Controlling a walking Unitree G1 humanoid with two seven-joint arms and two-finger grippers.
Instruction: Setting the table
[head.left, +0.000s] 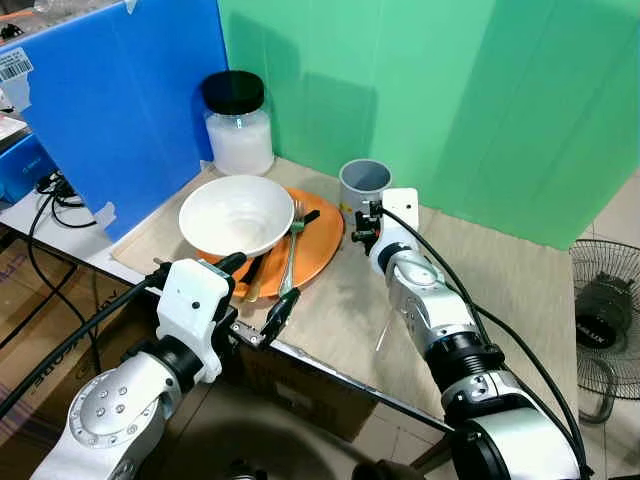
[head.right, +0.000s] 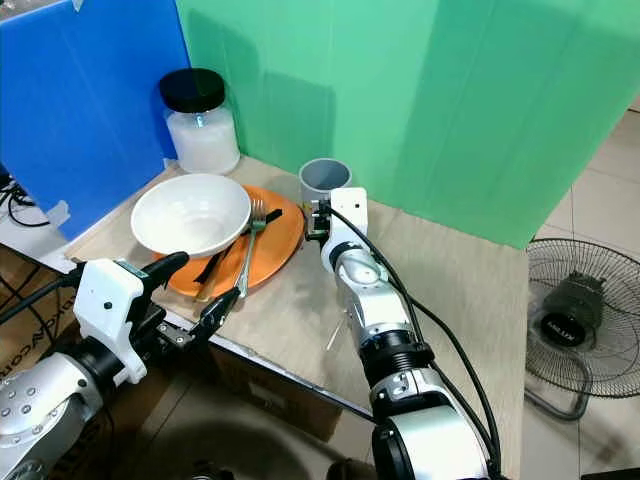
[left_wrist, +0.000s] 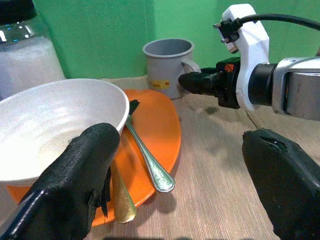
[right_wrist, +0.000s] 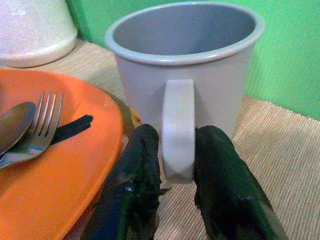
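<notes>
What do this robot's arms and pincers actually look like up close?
Both arms are silver metal cylinders with black joint rings and black cables running along them. Each wrist carries a white plastic block. The left gripper and right gripper each have two long fingers with a rough, matte black covering.

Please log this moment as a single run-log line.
task: setting table | right gripper: jaws around grey mug handle | left gripper: open, near orange plate | white bowl, fork on plate

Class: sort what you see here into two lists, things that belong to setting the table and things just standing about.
Table setting: grey mug, its handle between the right hand's fingers; white bowl; orange plate; fork; spoon.

Standing about: white-filled jar; floor fan; blue board.
</notes>
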